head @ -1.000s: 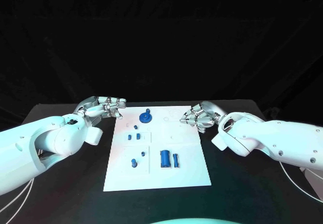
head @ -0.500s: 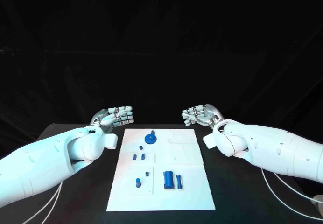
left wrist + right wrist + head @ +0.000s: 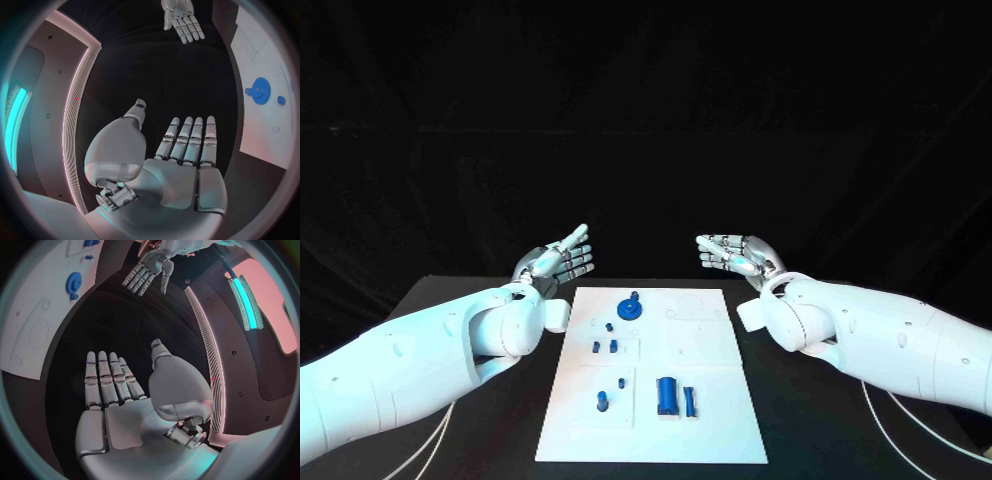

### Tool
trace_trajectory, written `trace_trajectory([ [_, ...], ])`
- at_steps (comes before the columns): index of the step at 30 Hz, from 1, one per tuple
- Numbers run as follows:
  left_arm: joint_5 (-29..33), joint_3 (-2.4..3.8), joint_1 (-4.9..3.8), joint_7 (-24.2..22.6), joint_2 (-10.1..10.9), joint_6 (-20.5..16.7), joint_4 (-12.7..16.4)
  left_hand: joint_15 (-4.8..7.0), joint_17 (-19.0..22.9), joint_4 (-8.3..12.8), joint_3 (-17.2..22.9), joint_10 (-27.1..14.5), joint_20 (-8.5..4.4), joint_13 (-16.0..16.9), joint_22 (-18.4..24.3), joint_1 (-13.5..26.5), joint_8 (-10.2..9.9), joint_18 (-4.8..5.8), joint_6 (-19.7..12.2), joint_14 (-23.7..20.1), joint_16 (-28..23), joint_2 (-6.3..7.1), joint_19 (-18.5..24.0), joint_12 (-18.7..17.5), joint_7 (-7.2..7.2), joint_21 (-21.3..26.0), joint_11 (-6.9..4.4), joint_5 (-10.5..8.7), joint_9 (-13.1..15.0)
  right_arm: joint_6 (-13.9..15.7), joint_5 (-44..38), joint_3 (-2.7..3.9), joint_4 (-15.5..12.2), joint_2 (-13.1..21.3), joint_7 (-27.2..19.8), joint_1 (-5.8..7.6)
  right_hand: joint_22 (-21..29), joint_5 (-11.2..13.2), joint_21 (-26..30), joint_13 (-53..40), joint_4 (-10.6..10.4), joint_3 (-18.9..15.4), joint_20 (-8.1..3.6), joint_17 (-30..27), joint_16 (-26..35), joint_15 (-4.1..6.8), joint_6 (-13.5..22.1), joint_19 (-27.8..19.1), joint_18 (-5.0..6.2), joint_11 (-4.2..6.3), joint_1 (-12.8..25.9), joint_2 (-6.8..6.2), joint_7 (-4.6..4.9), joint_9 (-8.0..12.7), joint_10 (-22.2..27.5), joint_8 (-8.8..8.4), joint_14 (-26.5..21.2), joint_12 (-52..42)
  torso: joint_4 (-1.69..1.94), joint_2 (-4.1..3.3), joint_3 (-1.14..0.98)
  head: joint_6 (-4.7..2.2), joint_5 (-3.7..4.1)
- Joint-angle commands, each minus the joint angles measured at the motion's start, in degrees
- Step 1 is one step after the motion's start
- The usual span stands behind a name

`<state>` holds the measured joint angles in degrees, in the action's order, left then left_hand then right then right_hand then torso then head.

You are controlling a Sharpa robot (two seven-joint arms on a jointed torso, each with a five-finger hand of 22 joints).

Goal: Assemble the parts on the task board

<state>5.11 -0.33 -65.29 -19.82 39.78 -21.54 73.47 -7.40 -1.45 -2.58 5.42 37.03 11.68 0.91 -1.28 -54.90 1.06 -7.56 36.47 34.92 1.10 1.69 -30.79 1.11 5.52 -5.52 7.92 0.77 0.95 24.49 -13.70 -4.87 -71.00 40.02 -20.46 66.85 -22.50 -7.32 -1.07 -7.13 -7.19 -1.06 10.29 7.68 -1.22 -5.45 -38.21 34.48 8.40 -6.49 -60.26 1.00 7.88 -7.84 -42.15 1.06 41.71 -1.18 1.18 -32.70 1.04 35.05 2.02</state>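
The white task board (image 3: 704, 400) lies in the middle of the black table. On it are a blue gear with a knob (image 3: 630, 306), small blue pegs (image 3: 604, 346), a blue cylinder (image 3: 666, 394), a thin blue bar (image 3: 689, 400) and a small blue piece (image 3: 603, 401). My left hand (image 3: 557, 260) is raised above the board's far left corner, fingers straight and spread, holding nothing. My right hand (image 3: 737, 253) is raised above the far right corner, palm facing me, fingers extended and empty. The left wrist view shows flat fingers (image 3: 187, 142) and the gear (image 3: 260, 91); the right wrist view shows flat fingers (image 3: 109, 380).
The black table (image 3: 473, 300) extends to both sides of the board. A black backdrop fills the far side. My white forearms (image 3: 430, 350) flank the board on the left and right (image 3: 877, 330).
Both hands have moved off the board's far corners and uncurled from loose fists to flat, spread fingers. The camera has tilted up, shifting the whole picture downward.
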Motion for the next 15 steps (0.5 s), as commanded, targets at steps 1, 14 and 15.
trace_trajectory([
  [1,-1.6,0.12,0.77,-2.9,0.7,-5.9,3.0,2.44,1.4,2.6,-5.4,-12.2,-3.85,-0.9,1.3,18.1,-1.1,2.61,-12.0,-11.5,-1.1,-1.69,10.1,-1.1,-5.52,5.5,-2.61,-0.77,-0.9,5.5,3.7,0.81,-3.6,0.8,-2.9,-1.20,7.4,2.4,1.1,2.4,2.3,1.1,-3.38,-2.5,1.2,5.45,12.6,-11.3,-2.91,2.13,19.8,-1.00,-2.59,2.6,13.9,-1.06,-13.7,1.2,-0.96,1.22,-0.84,-0.52,-1.56],
  [14,-4.9,0.32,4.88,-9.6,4.7,-21.6,15.7,7.40,1.4,2.6,-5.4,-22.6,-7.12,-0.9,1.3,33.5,-1.1,7.56,-22.2,-21.3,-1.1,-1.69,18.8,-1.1,-5.52,5.5,-7.92,-0.77,-0.9,19.1,13.3,4.71,-18.3,4.5,-9.1,-6.47,13.7,7.3,1.1,7.1,7.2,1.1,-10.29,-7.7,1.2,5.45,23.3,-21.0,-8.40,6.49,36.7,-1.00,-7.88,7.8,25.7,-1.06,-25.4,1.2,-1.18,1.52,-1.04,-0.67,-2.02],
  [15,-5.0,0.33,4.99,-9.7,4.8,-22.0,16.1,7.40,1.4,2.6,-5.4,-23.0,-7.25,-0.9,1.3,34.1,-1.1,7.56,-22.6,-21.6,-1.1,-1.69,19.1,-1.1,-5.52,5.5,-7.92,-0.77,-0.9,19.4,13.5,4.80,-18.7,4.6,-9.2,-6.58,14.0,7.3,1.1,7.1,7.2,1.1,-10.29,-7.7,1.2,5.45,23.7,-21.4,-8.40,6.49,37.3,-1.00,-7.88,7.8,26.2,-1.06,-25.9,1.2,-1.18,1.52,-1.04,-0.67,-2.02],
])
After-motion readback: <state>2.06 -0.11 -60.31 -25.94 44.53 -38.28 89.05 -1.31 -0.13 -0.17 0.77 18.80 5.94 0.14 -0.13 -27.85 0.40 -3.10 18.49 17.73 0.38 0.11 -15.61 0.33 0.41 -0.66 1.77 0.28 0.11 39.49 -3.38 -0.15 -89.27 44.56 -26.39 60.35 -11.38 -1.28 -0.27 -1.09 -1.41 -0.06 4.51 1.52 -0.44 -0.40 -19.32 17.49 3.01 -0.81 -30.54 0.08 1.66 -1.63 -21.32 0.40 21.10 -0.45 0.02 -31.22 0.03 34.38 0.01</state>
